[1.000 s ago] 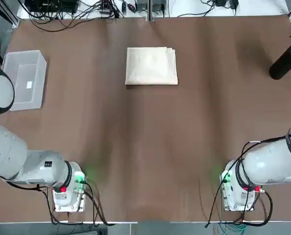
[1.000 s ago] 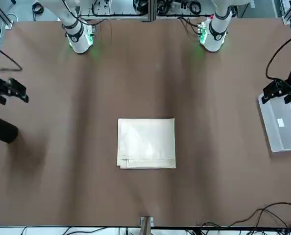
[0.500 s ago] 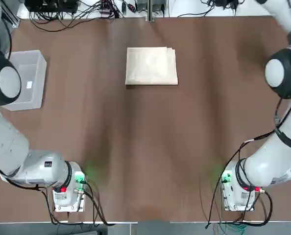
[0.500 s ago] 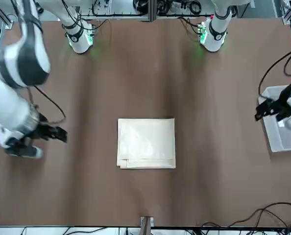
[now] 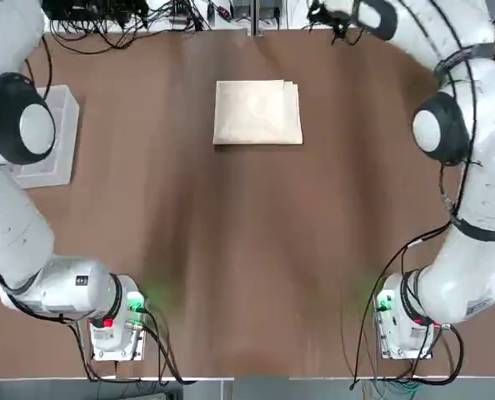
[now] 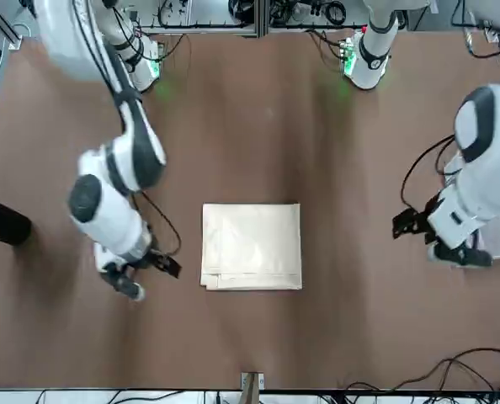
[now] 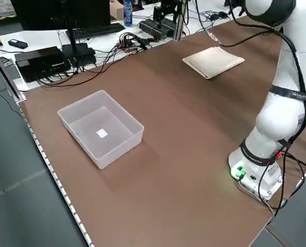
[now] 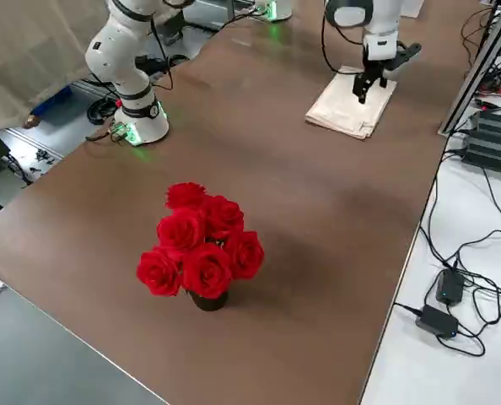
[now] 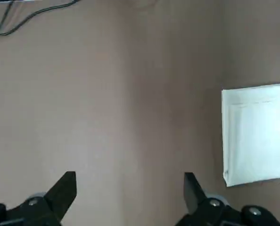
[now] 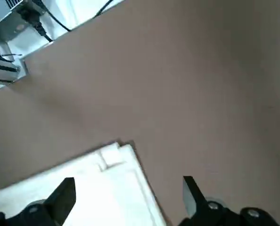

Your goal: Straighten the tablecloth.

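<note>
In the top view, the brown table (image 5: 256,250) lies bare across its whole lower and middle stretch. The folded tablecloth (image 5: 257,112) lies flat at upper centre, with bare table on all four sides. A clear plastic bin (image 7: 101,134) stands at the left edge, well apart from the cloth. In the right side view, a vase of red roses (image 8: 202,249) stands at lower centre, far from the cloth. Cables and boxes (image 5: 122,12) crowd the white strip beyond the table's top edge.

Both arms stretched forward; left tool (image 6: 412,227) and right tool (image 6: 146,276) apparently open, empty.
</note>
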Controlling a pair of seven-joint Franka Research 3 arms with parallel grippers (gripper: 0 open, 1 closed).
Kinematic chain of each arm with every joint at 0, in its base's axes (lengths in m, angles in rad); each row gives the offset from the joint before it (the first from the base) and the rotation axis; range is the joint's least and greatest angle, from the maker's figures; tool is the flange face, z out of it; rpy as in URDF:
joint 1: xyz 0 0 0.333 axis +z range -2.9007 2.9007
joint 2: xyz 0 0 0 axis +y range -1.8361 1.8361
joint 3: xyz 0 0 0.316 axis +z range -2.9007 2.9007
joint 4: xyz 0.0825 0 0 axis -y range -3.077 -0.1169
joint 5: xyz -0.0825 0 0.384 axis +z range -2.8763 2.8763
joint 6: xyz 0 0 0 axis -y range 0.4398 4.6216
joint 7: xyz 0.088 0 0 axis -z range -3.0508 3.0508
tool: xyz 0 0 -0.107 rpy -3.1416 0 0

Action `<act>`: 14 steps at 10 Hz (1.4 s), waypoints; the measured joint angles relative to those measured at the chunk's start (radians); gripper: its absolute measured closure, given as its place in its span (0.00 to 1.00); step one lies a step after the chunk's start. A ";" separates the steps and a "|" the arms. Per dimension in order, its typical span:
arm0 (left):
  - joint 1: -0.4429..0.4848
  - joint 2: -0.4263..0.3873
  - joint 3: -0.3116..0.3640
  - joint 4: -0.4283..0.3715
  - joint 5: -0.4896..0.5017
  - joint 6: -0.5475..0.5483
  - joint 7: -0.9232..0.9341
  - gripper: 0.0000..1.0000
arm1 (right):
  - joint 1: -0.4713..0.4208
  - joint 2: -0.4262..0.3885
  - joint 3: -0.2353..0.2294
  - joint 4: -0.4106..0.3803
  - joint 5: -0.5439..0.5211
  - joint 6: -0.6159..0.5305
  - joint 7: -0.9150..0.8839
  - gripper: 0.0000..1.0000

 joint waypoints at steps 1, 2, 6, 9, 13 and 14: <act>-0.009 0.030 -0.006 0.000 -0.006 0.050 -0.001 0.00 | 0.009 0.040 0.000 0.001 0.000 0.040 0.010 0.00; -0.021 0.060 -0.007 0.002 -0.019 0.104 -0.005 0.00 | 0.013 0.077 0.000 0.002 0.000 0.067 0.010 0.01; -0.065 0.163 -0.011 0.044 -0.073 0.203 -0.048 0.00 | 0.048 0.194 0.000 0.004 0.000 0.201 0.015 0.15; -0.069 0.171 -0.012 0.046 -0.093 0.203 -0.048 0.00 | 0.055 0.244 -0.001 0.004 0.000 0.253 0.029 0.30; -0.130 0.248 -0.015 0.045 -0.103 0.322 -0.070 0.00 | 0.076 0.299 -0.001 0.008 0.001 0.343 0.042 0.33; -0.138 0.271 -0.015 0.046 -0.103 0.345 -0.071 0.00 | 0.082 0.299 -0.001 0.009 0.001 0.343 0.046 0.34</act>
